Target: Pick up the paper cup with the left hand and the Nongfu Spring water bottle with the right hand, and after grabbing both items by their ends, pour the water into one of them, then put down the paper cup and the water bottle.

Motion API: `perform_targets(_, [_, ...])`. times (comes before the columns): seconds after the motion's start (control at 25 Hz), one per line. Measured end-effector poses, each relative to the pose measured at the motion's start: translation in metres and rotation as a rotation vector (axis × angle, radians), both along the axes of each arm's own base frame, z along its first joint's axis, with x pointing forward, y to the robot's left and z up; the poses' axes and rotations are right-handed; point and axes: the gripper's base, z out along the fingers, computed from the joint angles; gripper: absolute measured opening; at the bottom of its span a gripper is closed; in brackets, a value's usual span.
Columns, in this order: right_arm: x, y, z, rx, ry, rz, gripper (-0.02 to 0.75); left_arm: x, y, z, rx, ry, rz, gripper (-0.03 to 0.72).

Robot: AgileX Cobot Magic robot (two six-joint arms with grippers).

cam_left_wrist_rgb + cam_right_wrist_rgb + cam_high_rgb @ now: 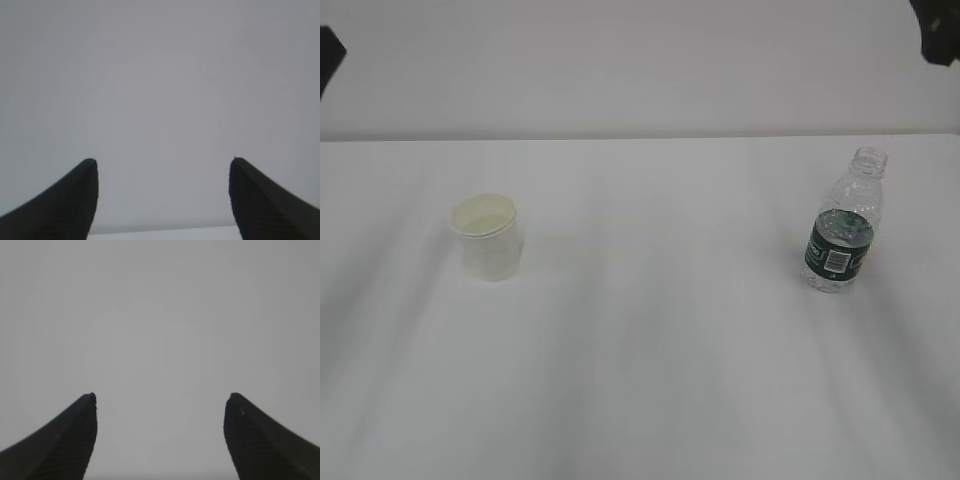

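The paper cup (488,236) stands upright on the white table at the left, cream-white and open at the top. The Nongfu Spring water bottle (844,224) stands upright at the right, clear, uncapped, with a dark green label; water fills its lower part. My left gripper (162,162) is open, its two black fingertips wide apart over plain grey wall, nothing between them. My right gripper (160,397) is likewise open and empty. In the exterior view only a dark bit of the left arm (328,52) and of the right arm (940,25) shows at the top corners, far from both objects.
The white table (650,360) runs to a back edge against a pale wall (640,60). A wide bare stretch lies between cup and bottle and in front of them.
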Motion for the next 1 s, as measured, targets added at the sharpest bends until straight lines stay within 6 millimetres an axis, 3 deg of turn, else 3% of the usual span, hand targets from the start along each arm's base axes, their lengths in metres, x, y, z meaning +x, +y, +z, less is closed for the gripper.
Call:
perform_targets(0.24, [-0.011,-0.002,0.031,0.0,-0.045,-0.002,0.592,-0.005,0.003,0.043,0.009,-0.048,0.026,0.587])
perform_targets(0.4, [-0.026,-0.003,0.051,-0.021,-0.059,0.001,0.592,-0.018,0.006,0.061,0.016,-0.061,0.043,0.587])
perform_targets(0.68, [-0.071,-0.011,0.087,-0.063,-0.07,-0.022,0.592,-0.059,0.012,0.082,0.1,-0.059,0.075,0.587])
perform_targets(1.0, [-0.124,-0.022,0.097,-0.134,-0.007,-0.052,0.592,-0.111,0.025,0.1,0.12,-0.094,0.138,0.557])
